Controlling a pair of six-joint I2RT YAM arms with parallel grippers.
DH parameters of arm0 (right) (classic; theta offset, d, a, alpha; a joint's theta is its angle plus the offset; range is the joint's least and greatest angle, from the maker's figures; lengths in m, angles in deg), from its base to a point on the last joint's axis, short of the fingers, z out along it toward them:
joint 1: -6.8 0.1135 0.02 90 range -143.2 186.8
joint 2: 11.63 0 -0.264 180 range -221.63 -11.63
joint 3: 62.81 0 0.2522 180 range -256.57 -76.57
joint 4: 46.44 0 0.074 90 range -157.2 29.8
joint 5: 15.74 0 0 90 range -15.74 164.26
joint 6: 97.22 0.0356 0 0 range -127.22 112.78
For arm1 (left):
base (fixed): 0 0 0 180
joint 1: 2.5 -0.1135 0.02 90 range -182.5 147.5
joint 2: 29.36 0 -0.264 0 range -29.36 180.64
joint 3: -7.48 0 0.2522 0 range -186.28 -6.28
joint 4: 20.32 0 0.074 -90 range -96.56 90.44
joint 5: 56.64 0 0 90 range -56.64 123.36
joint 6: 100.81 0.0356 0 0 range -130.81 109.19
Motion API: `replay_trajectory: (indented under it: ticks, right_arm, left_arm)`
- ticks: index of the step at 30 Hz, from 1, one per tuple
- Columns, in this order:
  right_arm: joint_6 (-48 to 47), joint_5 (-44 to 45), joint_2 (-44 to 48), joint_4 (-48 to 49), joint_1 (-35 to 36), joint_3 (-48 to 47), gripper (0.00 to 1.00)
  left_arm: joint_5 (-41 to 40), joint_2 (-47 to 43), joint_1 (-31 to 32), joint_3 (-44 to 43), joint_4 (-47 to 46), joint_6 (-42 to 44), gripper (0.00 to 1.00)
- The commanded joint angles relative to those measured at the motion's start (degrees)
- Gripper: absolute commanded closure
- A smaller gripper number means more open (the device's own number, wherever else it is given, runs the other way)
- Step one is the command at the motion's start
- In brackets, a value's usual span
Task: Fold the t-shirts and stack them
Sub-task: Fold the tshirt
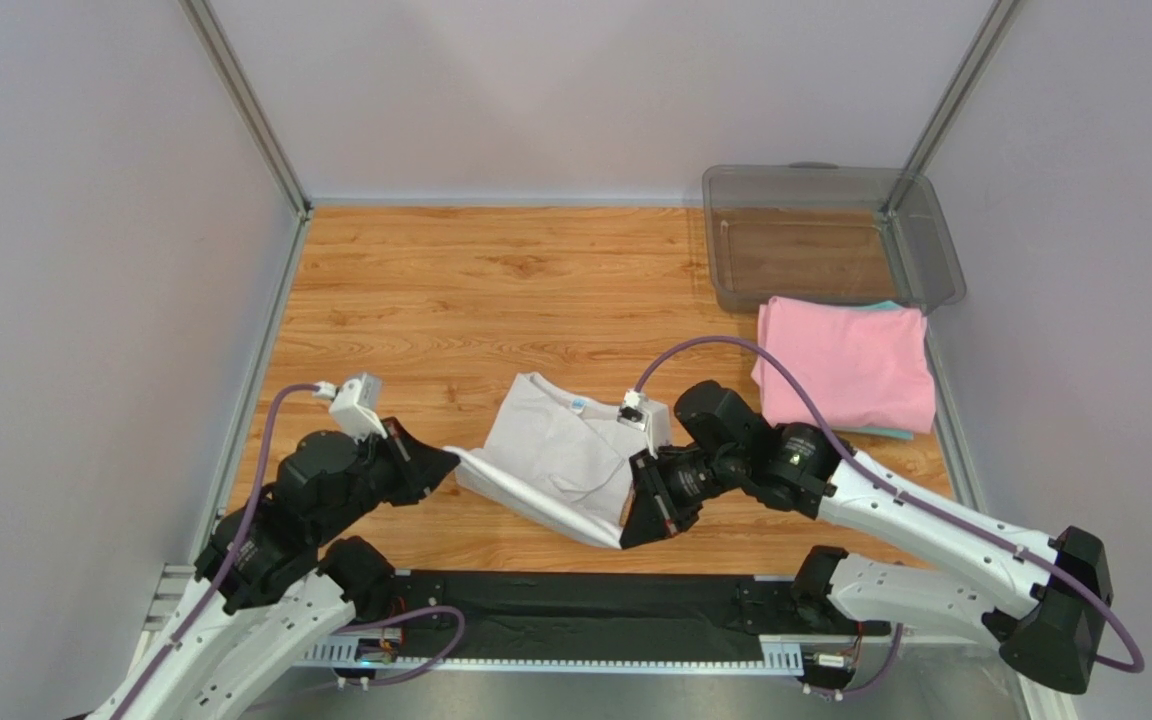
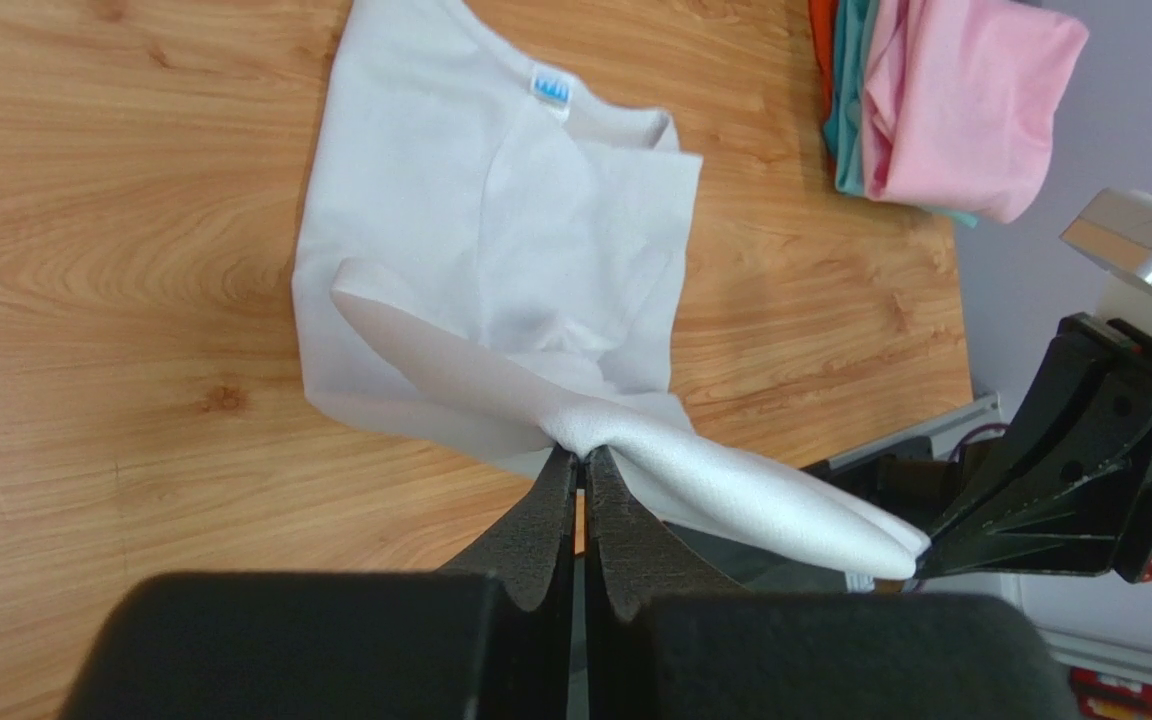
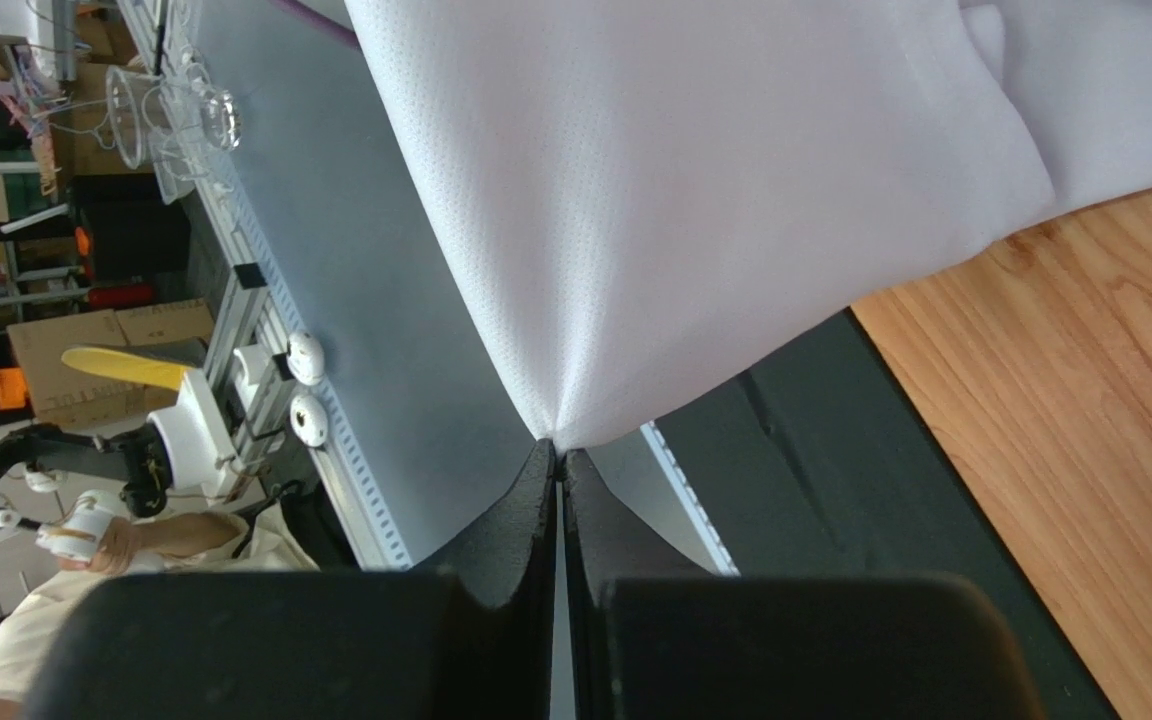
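Two near corners of the white t-shirt (image 1: 555, 447), lying mid-bench (image 1: 432, 285), are gripped: the left gripper (image 2: 584, 462) has its jaws clamped on the left hem, the right gripper (image 3: 557, 446) on the right. The pink t-shirt (image 1: 845, 363) sits folded far right. A fold is underway; next, probably, both carry the hem evenly toward the collar.

My arms: white shells, black joints & motor housings, same on L arm (image 1: 312, 488) & R arm (image 1: 913, 518). My grippers are all matte black, w/ blocky bodies and fingers tapering to thin tips: L gripper (image 2: 582, 459), R gripper (image 3: 557, 447). Purple cable along each arm: L cable (image 1: 255, 465), R cable (image 1: 702, 344). Small white cam box per wrist: L cam (image 1: 355, 402), R cam (image 1: 639, 408). My R elbow is black, by the bench's near-right corner.
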Motion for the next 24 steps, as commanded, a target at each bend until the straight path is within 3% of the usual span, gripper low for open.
replay_trajectory:
  ticks: [1, 10, 24]
  right_arm:
    - [2.76, -4.54, 1.75, -1.87, -0.88, -2.21, 1.0]
    - [0.83, -1.37, 1.49, -3.11, -10.46, -1.94, 1.0]
    - [-2.95, 8.63, -4.3, 0.05, -17.84, -4.93, 1.0]
  left_arm:
    - [-4.35, 0.58, 0.15, -3.02, 1.77, 2.08, 1.0]
    - [-9.45, 7.26, 0.15, -4.25, -5.43, 3.22, 1.0]
    - [-21.04, 32.48, 0.14, -11.1, -11.5, 3.4, 1.0]
